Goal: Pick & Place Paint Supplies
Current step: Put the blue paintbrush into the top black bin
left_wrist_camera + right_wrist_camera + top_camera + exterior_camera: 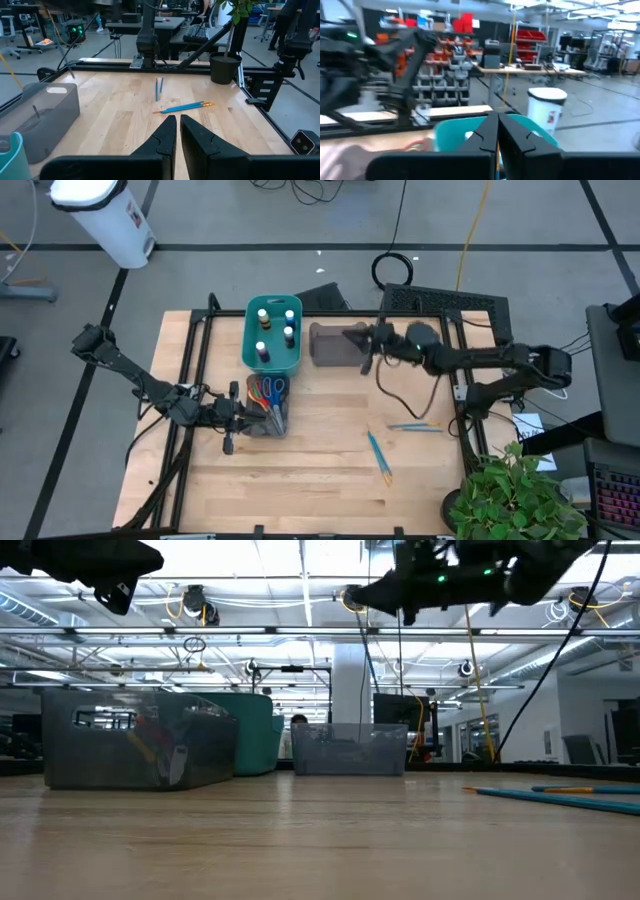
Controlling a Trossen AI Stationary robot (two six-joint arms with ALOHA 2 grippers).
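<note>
Here, a pale wooden worktop (320, 450) carries three bins between two dark arms. The teal bin (273, 335) stands at the far side and holds small white-capped paint bottles (276, 328), upright. Just right of it sits a clear grey bin (335, 345); what lies inside cannot be made out. In front of the teal bin, a second grey bin (266, 408) holds scissors (267, 391) with red, blue and green-yellow handles.

The left gripper (229, 442) hangs above the worktop just left of the scissors bin, its fingers (167, 135) nearly together and holding nothing. The right gripper (365, 365) hovers by the right end of the clear grey bin, its fingers (487, 132) pressed together, also empty.

Thin brushes lie loose on the right half of the worktop: a blue and orange pair (415, 426) side by side, and nearer the front edge two blue brushes (379, 455), well apart from every bin and from both grippers.
</note>
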